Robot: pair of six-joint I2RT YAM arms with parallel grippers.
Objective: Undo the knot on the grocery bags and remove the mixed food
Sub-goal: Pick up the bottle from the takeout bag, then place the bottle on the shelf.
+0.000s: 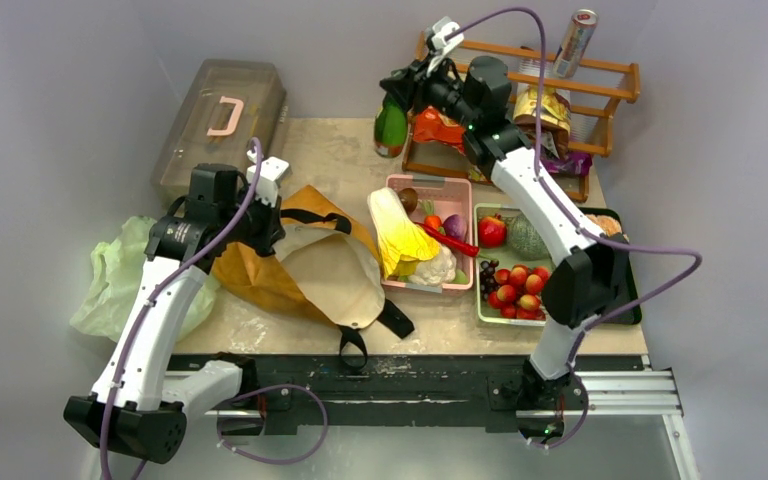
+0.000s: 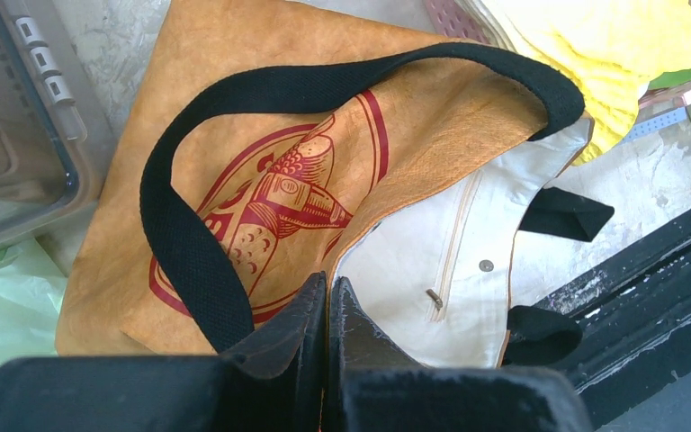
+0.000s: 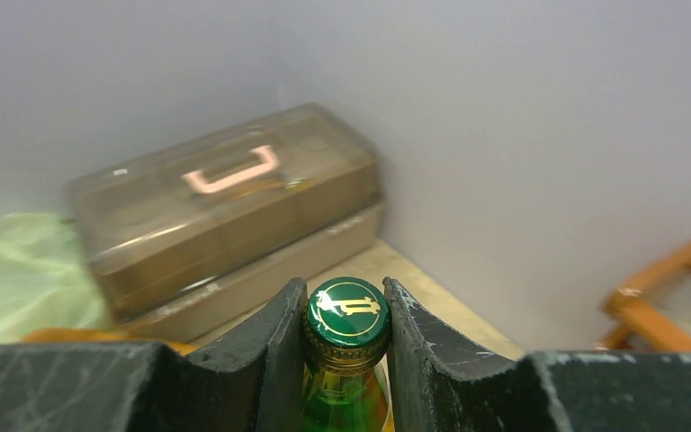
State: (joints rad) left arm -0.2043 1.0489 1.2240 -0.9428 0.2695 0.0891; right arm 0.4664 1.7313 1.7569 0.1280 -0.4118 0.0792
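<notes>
Right gripper (image 3: pixel 345 295) pinched on the neck of the green bottle (image 3: pixel 345 396), just under the cap. The bottle is held upright between the fingers, long axis vertical, cap pointed up at the wrist. The taking-out step is judged to be in hand. Carrying the bottle onward with the jaws kept shut is called for next. A lidded box (image 3: pixel 234 207) is seen beyond the gripper to the left, a wooden rack (image 3: pixel 666 297) to the right. The left gripper (image 2: pixel 328 301) is pressed together on the rim of the tote (image 2: pixel 414 117).
</notes>
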